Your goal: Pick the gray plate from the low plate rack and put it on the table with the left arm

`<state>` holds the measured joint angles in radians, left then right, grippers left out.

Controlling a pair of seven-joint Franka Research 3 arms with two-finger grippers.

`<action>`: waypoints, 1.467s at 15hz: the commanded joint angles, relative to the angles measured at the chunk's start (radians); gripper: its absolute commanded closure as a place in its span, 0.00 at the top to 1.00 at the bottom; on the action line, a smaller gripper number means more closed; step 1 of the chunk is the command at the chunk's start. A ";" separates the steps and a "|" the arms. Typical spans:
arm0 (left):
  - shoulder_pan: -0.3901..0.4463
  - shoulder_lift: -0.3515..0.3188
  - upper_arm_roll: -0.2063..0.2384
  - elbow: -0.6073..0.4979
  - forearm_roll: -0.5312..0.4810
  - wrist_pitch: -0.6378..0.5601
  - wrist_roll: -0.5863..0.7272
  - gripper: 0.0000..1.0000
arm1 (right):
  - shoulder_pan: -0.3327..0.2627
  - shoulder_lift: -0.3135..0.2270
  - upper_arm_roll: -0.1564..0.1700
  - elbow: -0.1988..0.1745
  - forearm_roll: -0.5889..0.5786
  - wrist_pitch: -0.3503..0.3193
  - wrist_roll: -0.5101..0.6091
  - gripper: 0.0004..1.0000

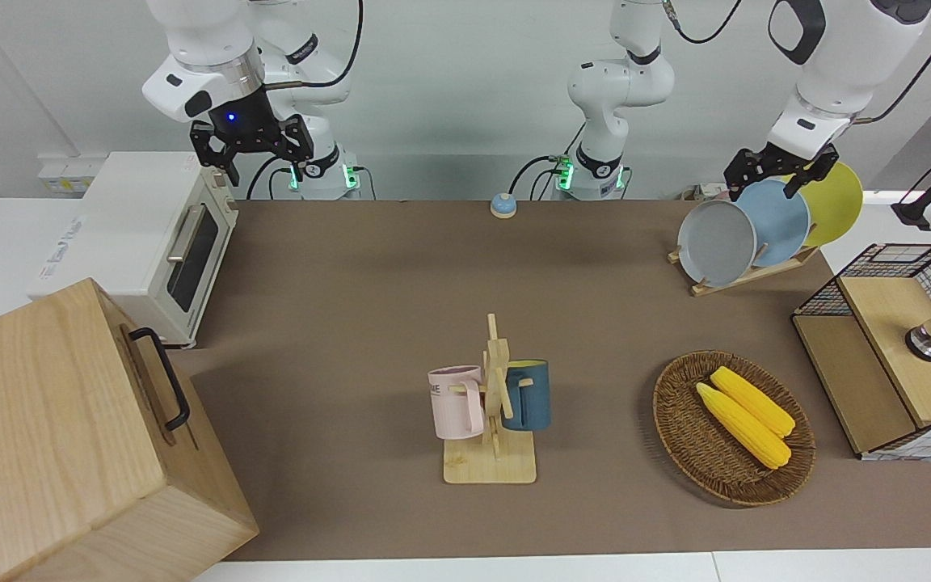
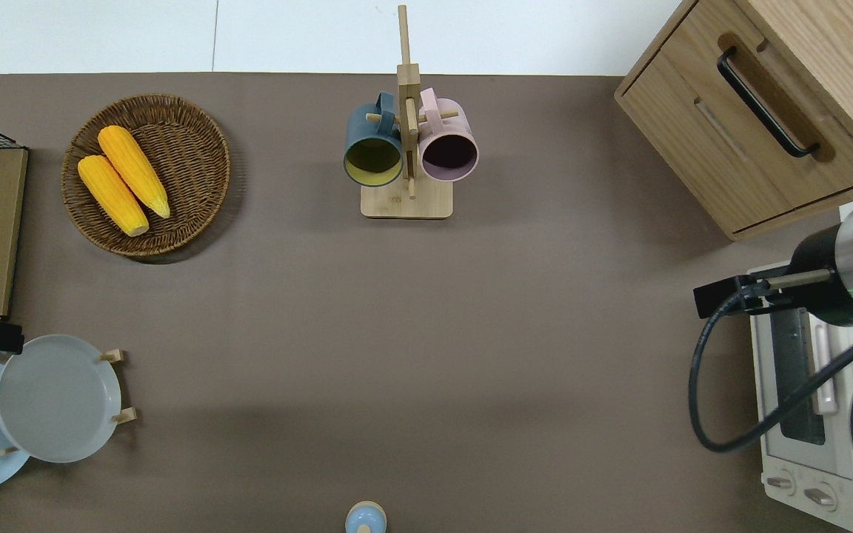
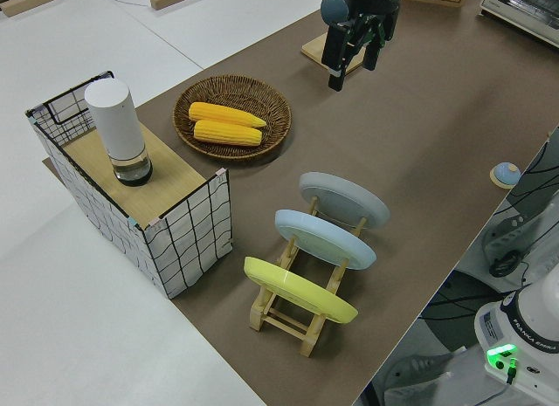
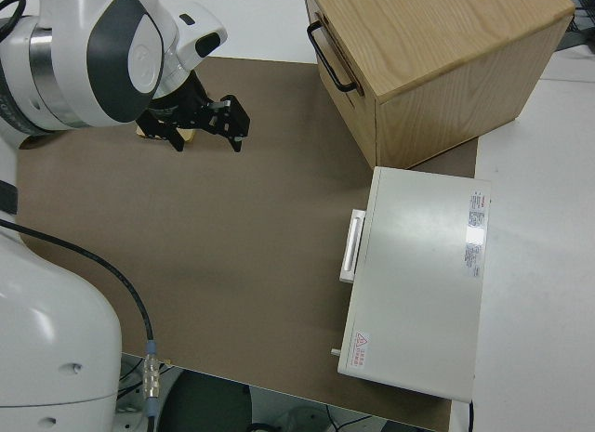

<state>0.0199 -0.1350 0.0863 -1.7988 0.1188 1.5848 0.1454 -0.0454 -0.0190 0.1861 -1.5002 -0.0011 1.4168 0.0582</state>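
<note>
The gray plate (image 1: 716, 242) (image 2: 56, 398) (image 3: 343, 199) leans upright in the low plate rack (image 1: 744, 275) (image 3: 288, 314) at the left arm's end of the table (image 1: 368, 323). It fills the slot closest to the table's middle. A light blue plate (image 1: 774, 220) and a yellow plate (image 1: 836, 202) stand in the slots beside it. My left gripper (image 1: 781, 174) (image 3: 354, 61) hangs open in the air off the gray plate's side of the rack, touching nothing. The right arm is parked with its gripper (image 1: 247, 145) (image 4: 200, 121) open.
A wicker basket (image 1: 680, 420) with two corn cobs lies farther from the robots than the rack. A wire-sided wooden shelf (image 1: 886, 356) stands at the table's end beside them. A mug stand (image 1: 494, 404) holds two mugs mid-table. A wooden cabinet (image 1: 53, 436) and toaster oven (image 1: 150, 242) occupy the right arm's end.
</note>
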 commanded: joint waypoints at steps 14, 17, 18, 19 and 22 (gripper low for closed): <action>0.066 -0.143 0.035 -0.411 0.079 0.342 0.060 0.99 | -0.010 -0.002 0.006 0.006 0.010 -0.013 -0.001 0.99; 0.092 -0.144 0.035 -0.447 0.079 0.388 0.080 0.99 | -0.010 -0.002 0.006 0.006 0.010 -0.013 -0.001 0.99; 0.100 -0.144 0.035 -0.458 0.079 0.403 0.080 0.99 | -0.010 -0.002 0.006 0.006 0.010 -0.013 -0.001 0.99; 0.103 -0.144 0.035 -0.476 0.079 0.420 0.080 0.99 | -0.010 -0.002 0.006 0.006 0.010 -0.013 -0.001 0.99; 0.113 -0.144 0.035 -0.517 0.079 0.466 0.080 0.99 | -0.010 -0.002 0.006 0.006 0.010 -0.013 -0.001 0.99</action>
<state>0.1162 -0.2407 0.1244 -2.2392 0.1785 1.9851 0.2152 -0.0454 -0.0190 0.1861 -1.5002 -0.0011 1.4168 0.0582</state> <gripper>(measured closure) 0.004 0.009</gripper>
